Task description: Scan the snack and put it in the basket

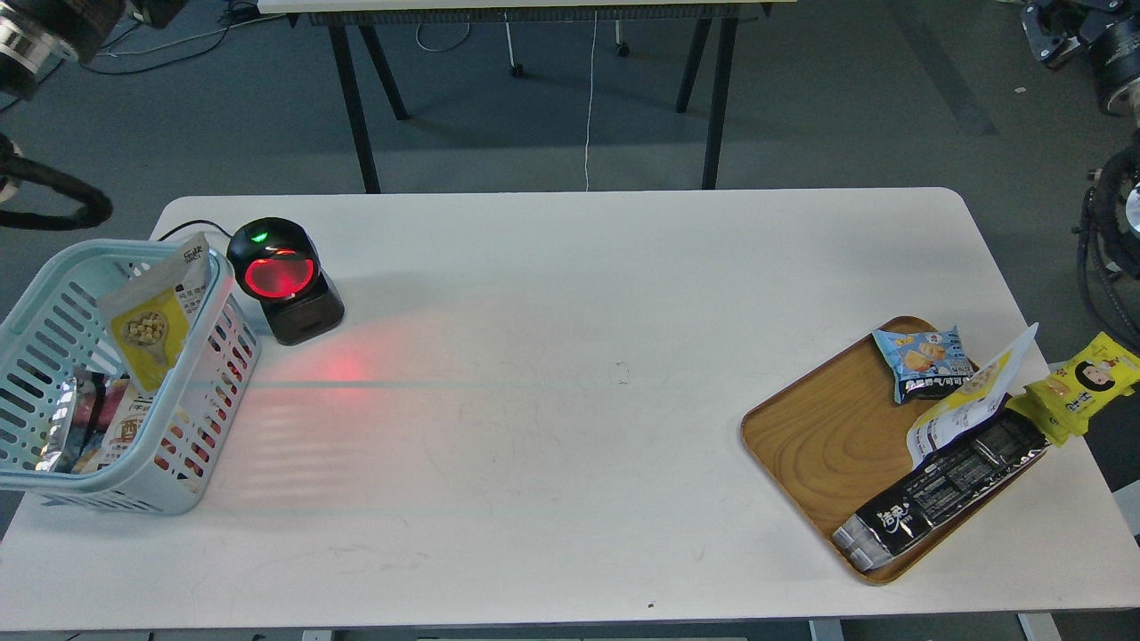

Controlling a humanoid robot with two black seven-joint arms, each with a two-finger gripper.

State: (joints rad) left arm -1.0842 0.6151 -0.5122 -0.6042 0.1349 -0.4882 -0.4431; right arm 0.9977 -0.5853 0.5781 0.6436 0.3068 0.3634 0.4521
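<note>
At far left, snack (151,312) leans upright in basket (53,485) by scanner (283,278); I judge it could tip out over the rim. Both jaws out of view, can't tell their state.

At the left of the frame the snack (153,322) stands tilted inside the basket (53,485), leaning on its right wall above other packets. Just right of the basket, a scanner (283,278) glows red on the bench (552,356). At lower right, a tray (824,441) holds several packets.
</note>
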